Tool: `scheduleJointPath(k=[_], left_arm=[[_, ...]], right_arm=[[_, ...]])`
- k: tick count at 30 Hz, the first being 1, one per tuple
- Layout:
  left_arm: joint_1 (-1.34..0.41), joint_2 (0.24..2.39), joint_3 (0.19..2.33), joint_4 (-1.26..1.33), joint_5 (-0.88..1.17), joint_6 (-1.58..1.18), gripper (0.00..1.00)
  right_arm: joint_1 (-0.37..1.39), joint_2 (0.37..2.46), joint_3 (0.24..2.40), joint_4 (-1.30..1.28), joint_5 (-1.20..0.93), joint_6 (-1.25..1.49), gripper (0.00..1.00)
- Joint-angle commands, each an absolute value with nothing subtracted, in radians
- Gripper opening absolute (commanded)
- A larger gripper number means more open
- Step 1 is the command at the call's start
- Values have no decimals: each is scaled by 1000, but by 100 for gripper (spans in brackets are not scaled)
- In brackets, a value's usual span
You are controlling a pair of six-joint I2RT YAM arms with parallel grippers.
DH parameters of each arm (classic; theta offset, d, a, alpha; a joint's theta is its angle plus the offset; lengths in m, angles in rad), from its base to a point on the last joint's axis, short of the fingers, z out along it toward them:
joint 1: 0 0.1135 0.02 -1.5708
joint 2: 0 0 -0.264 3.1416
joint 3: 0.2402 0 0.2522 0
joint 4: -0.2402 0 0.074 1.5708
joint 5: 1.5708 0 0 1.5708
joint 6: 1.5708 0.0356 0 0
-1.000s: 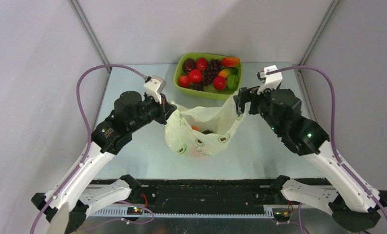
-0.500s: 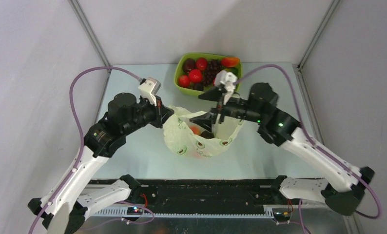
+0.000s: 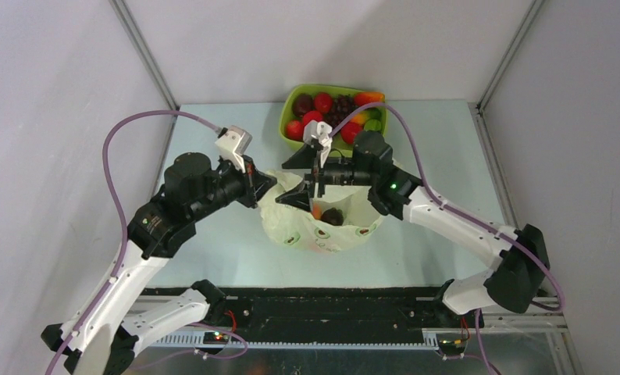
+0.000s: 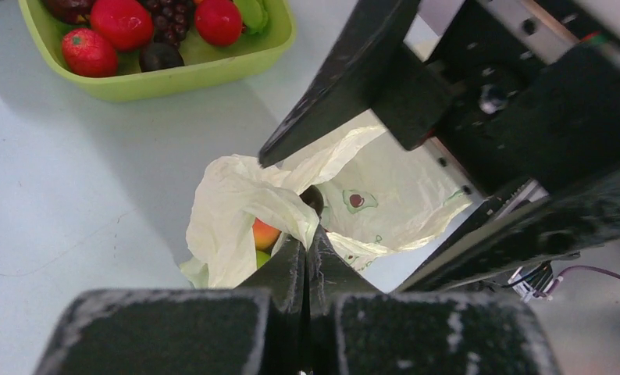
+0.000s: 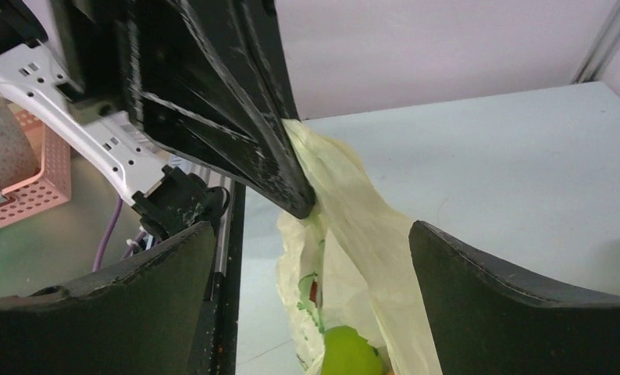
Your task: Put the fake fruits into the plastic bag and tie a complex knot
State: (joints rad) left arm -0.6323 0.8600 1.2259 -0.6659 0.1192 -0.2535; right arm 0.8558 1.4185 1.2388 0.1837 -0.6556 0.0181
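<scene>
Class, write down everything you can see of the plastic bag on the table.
The plastic bag is thin, crinkly, translucent pale yellow-green film printed with small dark-centred motifs. It sits slumped on the table, mouth open upward, untied. Inside show a peach, a dark plum and a green apple. The left gripper is shut on its raised rim; the open right gripper straddles that rim without gripping it.

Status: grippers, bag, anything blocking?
Left gripper shut on plastic bag rim. Right gripper open over its mouth. Several fake fruits in tray; no knot yet.
</scene>
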Motion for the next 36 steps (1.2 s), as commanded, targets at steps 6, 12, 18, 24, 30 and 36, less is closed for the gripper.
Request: scheduleJointPath(k=[6, 12, 18, 24, 30, 36], left_arm=[[-629, 829, 1249, -656, 154, -279, 0], [-629, 827, 1238, -629, 173, -296, 0], [-628, 776, 1234, -587, 154, -272, 43], [-627, 636, 1177, -481, 216, -183, 88], [-627, 561, 1050, -373, 215, -159, 89], [-627, 597, 990, -263, 304, -169, 76]], right_arm=[[900, 1507, 1175, 449, -646, 44, 98], [918, 1540, 1166, 514, -634, 136, 58], [878, 1538, 1166, 478, -701, 237, 1], [846, 1504, 1160, 445, -770, 285, 0], [836, 1448, 1114, 474, -792, 338, 0], [837, 1427, 1106, 450, -824, 344, 0]])
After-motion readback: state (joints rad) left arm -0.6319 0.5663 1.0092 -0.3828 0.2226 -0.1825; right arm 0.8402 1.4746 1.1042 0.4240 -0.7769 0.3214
